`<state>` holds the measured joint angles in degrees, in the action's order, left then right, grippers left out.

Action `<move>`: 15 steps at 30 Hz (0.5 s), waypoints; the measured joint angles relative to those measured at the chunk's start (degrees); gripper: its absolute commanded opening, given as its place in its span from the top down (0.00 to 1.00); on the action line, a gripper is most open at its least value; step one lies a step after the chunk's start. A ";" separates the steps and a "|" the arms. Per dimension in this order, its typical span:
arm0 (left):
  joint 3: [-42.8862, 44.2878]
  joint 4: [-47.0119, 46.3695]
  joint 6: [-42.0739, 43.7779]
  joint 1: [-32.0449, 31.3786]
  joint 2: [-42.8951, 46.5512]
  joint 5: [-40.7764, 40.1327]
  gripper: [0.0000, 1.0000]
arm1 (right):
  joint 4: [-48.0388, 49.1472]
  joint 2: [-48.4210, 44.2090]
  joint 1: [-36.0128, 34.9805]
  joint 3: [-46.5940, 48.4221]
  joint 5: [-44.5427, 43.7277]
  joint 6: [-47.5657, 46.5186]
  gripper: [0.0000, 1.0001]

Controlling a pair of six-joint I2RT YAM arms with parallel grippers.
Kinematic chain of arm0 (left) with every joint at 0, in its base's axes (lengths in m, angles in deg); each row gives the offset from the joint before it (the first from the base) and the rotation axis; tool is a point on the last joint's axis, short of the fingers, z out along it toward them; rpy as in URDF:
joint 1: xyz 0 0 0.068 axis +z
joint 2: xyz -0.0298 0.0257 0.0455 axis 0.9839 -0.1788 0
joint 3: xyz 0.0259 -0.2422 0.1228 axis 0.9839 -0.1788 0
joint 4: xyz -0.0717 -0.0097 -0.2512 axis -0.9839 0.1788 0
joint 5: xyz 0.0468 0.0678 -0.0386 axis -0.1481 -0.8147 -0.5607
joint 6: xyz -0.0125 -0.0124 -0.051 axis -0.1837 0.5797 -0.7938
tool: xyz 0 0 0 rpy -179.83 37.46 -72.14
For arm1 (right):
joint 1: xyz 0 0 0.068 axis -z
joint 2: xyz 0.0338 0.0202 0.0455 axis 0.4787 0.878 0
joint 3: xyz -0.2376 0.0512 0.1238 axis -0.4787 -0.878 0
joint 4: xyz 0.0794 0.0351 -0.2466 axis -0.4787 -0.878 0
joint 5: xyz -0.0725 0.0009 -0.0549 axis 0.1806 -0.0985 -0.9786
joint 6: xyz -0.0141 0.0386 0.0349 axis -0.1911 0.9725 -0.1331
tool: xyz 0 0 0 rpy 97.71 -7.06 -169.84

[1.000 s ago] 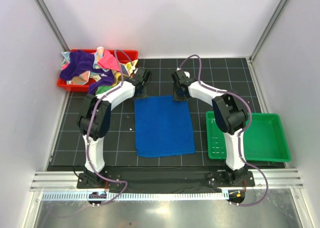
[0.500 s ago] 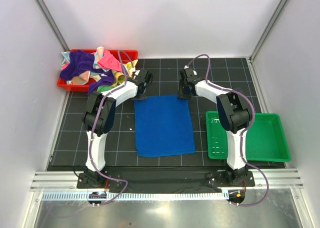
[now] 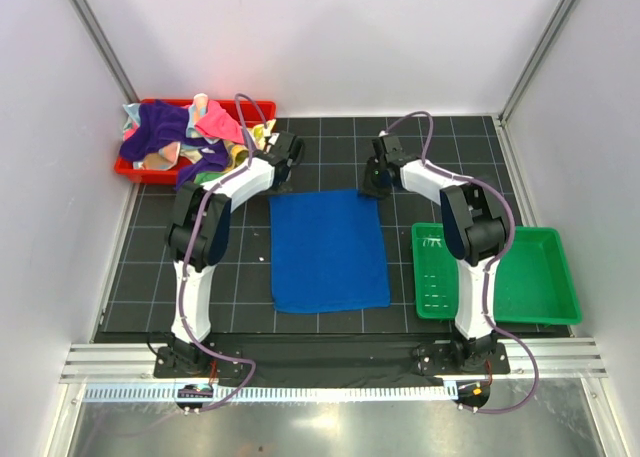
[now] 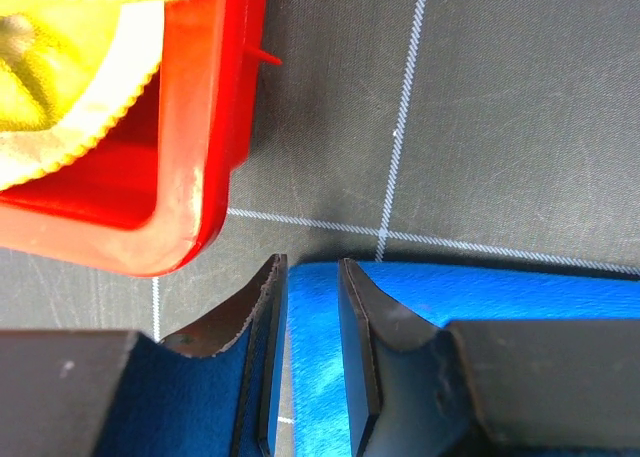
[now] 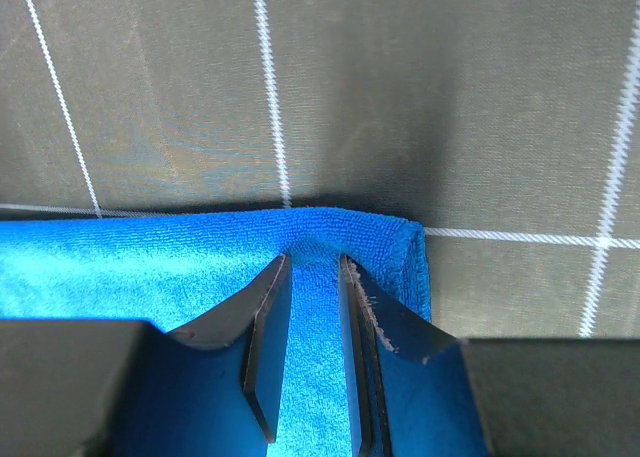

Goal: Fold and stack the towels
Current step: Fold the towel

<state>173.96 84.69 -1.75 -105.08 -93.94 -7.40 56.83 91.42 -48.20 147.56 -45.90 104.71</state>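
A royal blue towel [image 3: 330,252] lies flat on the black grid mat between the arms. My left gripper [image 3: 277,187] is at its far left corner, and the jaws stand narrow with blue cloth [image 4: 312,347] pinched between them. My right gripper [image 3: 372,188] is at the far right corner, its jaws narrow on a puckered ridge of the same towel [image 5: 314,307] just inside the hem. A heap of purple, pink and yellow towels [image 3: 180,132] fills the red tray [image 3: 258,105] at the far left.
The red tray's corner [image 4: 205,167] sits close beside my left gripper. A green tray [image 3: 560,239] stands at the right beside the right arm. White walls and metal posts close in the back and sides.
The right wrist has swung outward while the fingertips stay at the towel's far corners. The towel lies in nearly the same place.
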 measured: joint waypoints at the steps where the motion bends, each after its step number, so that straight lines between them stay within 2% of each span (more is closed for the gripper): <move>1: 0.00 0.11 0.00 -0.02 0.00 -0.09 0.68 | 0.15 -0.13 0.37 -0.24 0.66 0.26 0.67; 7: -0.02 1.03 0.17 0.00 1.36 -0.07 0.63 | 0.46 -0.61 2.93 -1.29 4.04 1.38 0.67; 15: -1.07 0.55 0.24 0.02 7.61 2.34 0.58 | 0.72 -2.93 4.35 -2.80 5.79 2.25 0.66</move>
<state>172.88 85.24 -1.51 -105.06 -86.34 -5.06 57.55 88.49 -43.85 144.76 -40.11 106.96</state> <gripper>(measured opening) 0.406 0.334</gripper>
